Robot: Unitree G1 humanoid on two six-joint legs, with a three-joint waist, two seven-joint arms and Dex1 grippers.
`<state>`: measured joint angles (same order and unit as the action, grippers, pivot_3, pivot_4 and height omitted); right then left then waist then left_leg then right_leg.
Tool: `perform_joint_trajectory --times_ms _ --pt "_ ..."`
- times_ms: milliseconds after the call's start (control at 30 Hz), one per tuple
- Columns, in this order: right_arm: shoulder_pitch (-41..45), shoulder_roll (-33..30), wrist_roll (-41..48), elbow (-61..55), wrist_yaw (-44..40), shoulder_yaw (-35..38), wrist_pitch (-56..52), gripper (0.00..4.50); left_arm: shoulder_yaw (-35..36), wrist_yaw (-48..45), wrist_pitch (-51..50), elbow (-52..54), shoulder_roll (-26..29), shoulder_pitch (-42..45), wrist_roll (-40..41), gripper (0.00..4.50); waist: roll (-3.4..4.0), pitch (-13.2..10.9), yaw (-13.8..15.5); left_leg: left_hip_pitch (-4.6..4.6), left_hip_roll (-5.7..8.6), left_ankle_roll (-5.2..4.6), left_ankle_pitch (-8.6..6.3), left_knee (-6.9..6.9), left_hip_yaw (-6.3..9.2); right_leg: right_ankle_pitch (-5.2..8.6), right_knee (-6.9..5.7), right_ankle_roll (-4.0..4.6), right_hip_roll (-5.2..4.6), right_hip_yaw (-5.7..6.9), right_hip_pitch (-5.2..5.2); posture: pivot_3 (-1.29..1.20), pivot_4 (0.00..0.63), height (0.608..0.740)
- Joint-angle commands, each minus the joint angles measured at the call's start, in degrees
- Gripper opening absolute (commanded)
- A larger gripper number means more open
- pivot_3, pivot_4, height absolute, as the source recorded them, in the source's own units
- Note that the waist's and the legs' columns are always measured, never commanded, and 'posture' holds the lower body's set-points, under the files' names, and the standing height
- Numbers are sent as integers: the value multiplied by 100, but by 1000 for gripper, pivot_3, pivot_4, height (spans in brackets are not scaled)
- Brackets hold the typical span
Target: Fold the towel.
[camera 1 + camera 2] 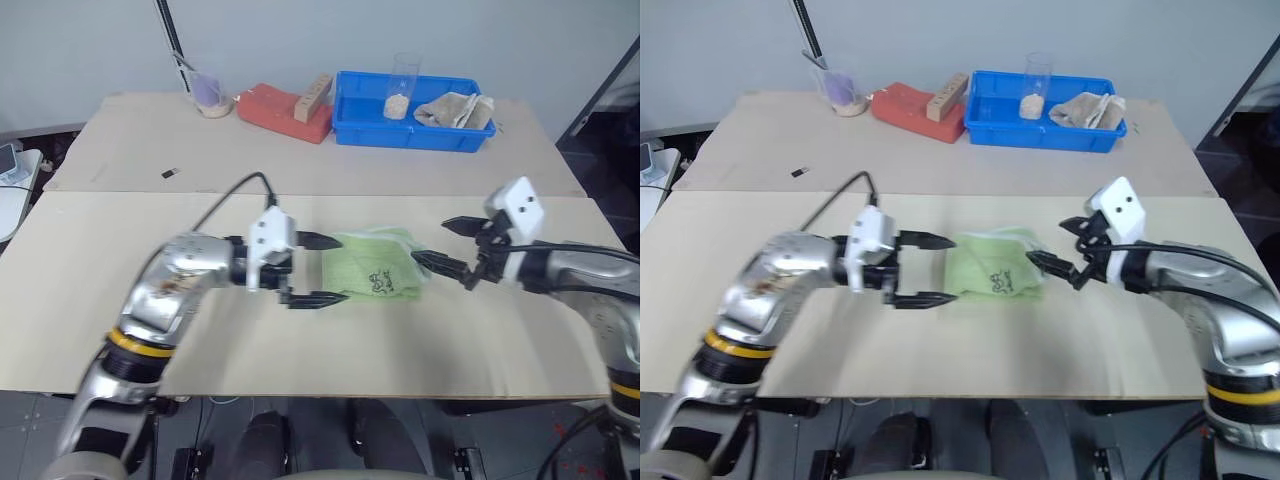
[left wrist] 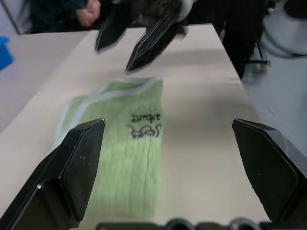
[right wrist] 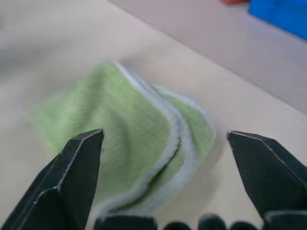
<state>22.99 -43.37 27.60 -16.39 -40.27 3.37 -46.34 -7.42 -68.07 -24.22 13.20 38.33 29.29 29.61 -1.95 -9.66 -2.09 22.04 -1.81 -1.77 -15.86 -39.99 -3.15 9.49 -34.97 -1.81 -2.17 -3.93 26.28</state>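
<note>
Towel (image 1: 375, 267) folded, logo legible, left gripper (image 1: 322, 270) spread, right gripper (image 1: 440, 245) spread.

The towel (image 2: 129, 143) bears a dark printed logo (its lettering stays illegible).

Even, soft overhead light; bench (image 1: 420, 330) evenly bright, no glare. Faint shadows under the towel (image 1: 375, 266). Wrist views: towel soft-focused, the other arm's pincer (image 2: 136, 38) beyond it motion-blurred, background blurred.
</note>
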Motion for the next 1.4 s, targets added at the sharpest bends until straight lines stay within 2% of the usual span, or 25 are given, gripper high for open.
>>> perform_joint_trajectory --times_ms 33,267,533,633,700,933,1000,1167,1400 --pt "263 167 -402 524 20 -201 613 4491 576 -79 -133 310 357 -22 302 4500 0 0 22 0 5 0 0 -1 -1 2 0 -3 -5 -1 0 0 150 714" --pt "749 563 -919 1988 -229 -647 1193 4491 1546 168 -666 850 945 -518 877 4500 -1 0 -2 2 11 0 0 3 -4 2 6 -6 -17 -1 0 0 150 714" --pt "1312 939 -829 3169 -669 -648 844 4491 2196 147 -816 1206 1239 -890 1401 4500 0 0 -31 -7 6 0 0 3 -3 2 -3 -4 -9 0 -2 0 150 714" --pt "1432 1081 -780 3366 -745 -606 690 3683 2495 -79 -784 1351 1374 -1221 1605 4500 0 0 -58 -9 3 0 0 4 -5 1 -4 -3 -6 -1 -2 0 150 714" --pt "1453 1111 -788 3371 -806 -619 658 2980 2567 -171 -724 1419 1432 -1390 1639 4500 0 -1 -58 -8 0 1 0 7 -5 2 -3 -2 -4 -1 -1 0 150 714" --pt "1463 1137 -846 3241 -803 -546 836 539 2382 -251 -460 1406 1324 -1436 1613 4500 1 -1 -34 -9 3 1 0 6 -5 2 -4 -2 -6 0 -2 0 150 714" --pt "1580 1146 -920 3370 -572 -369 1078 19 2340 -246 -435 1354 1294 -1385 1614 4500 1 -1 -36 -10 3 1 0 6 -6 2 -4 -1 -5 -1 -2 0 150 714" --pt "2057 1031 -1084 4300 366 315 1539 19 2153 -180 -412 1154 1130 -1128 1553 4500 1 -1 -39 -9 6 5 2 6 -6 0 -4 0 -6 -2 -1 0 150 714" --pt "1963 1178 -1221 5001 809 532 1547 19 1797 -156 -488 818 1031 -694 1449 4500 1 -1 -60 -4 8 4 2 12 -4 -23 2 39 -5 -1 -3 0 150 714"
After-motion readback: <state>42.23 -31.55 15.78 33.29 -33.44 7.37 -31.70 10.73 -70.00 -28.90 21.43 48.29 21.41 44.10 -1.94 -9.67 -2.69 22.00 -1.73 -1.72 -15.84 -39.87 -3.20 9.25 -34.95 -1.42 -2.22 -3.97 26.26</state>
